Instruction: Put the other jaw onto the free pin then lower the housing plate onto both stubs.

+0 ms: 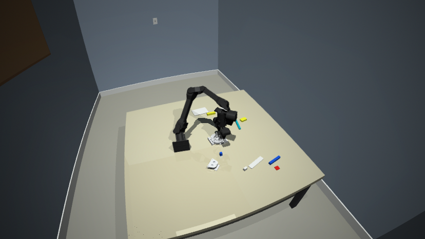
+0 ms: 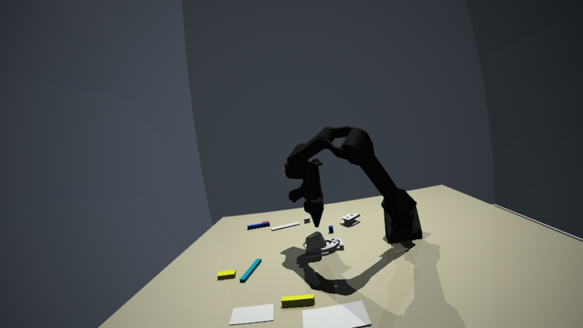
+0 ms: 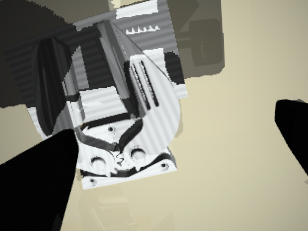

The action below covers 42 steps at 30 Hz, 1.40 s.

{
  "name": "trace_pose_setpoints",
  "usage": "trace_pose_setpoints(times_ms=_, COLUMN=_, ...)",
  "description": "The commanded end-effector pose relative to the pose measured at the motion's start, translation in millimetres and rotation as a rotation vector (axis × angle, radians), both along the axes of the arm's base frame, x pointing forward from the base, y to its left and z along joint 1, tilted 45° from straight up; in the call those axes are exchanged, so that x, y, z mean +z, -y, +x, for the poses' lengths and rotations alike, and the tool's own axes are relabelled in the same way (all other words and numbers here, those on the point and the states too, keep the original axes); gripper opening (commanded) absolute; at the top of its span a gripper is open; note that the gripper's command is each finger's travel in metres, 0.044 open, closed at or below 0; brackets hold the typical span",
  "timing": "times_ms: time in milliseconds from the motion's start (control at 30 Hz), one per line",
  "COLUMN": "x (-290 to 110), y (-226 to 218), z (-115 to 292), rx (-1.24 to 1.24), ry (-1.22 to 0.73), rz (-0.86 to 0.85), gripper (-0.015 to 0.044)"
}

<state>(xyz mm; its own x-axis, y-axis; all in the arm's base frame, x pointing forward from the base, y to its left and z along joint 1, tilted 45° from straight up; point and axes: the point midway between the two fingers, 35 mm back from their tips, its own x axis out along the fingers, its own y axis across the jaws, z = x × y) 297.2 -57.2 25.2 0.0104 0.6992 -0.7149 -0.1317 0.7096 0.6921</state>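
The white base plate [image 1: 210, 140] [image 2: 341, 246] [image 3: 107, 181] lies on the table. In the wrist view the left jaw [image 3: 50, 89], mostly shaded, and the right jaw [image 3: 162, 111] lie on it side by side. Their round ends surround the left pin [image 3: 98, 163] and the right pin [image 3: 138, 154], with teeth facing between them; exact mesh and seating cannot be told. My gripper [image 2: 317, 224] [image 3: 176, 124] is wide open and empty, above the jaws; the right jaw shows between the fingers. The white housing plate [image 1: 212, 162] [image 2: 350, 217] lies apart, raised over its own lower part.
A small blue block [image 1: 220, 153] [image 2: 330, 229] stands between the base and housing plate. A white cube [image 1: 245, 168], white bar [image 1: 255, 162], blue bar [image 1: 274, 160] and red square [image 1: 277, 167] lie farther off. Yellow blocks [image 2: 297, 300] [image 2: 226, 274] and a cyan bar [image 2: 250, 269] lie opposite.
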Motion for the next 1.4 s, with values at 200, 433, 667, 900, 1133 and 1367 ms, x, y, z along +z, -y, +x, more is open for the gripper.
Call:
trace_pose_setpoints(times_ms=200, x=-8.6, y=10.6, z=-2.2, rx=-0.150, ry=-0.153, rz=-0.005, gripper=0.0440)
trace_pose_setpoints(times_ms=433, x=-13.3, y=18.2, z=-3.9, rx=-0.258, ry=-0.256, rz=-0.008, gripper=0.0440)
trace_pose_setpoints(times_ms=667, x=-18.0, y=25.8, z=-5.9, rx=-0.366, ry=-0.359, rz=-0.010, gripper=0.0440)
trace_pose_setpoints(times_ms=900, x=-22.7, y=33.2, z=-8.2, rx=-0.475, ry=-0.462, rz=-0.012, gripper=0.0440)
trace_pose_setpoints(times_ms=1133, x=-27.4, y=40.6, z=-10.7, rx=-0.583, ry=-0.564, rz=-0.014, gripper=0.0440)
trace_pose_setpoints(times_ms=1367, x=-32.1, y=47.9, z=-13.4, rx=-0.691, ry=-0.666, rz=-0.015, gripper=0.0440)
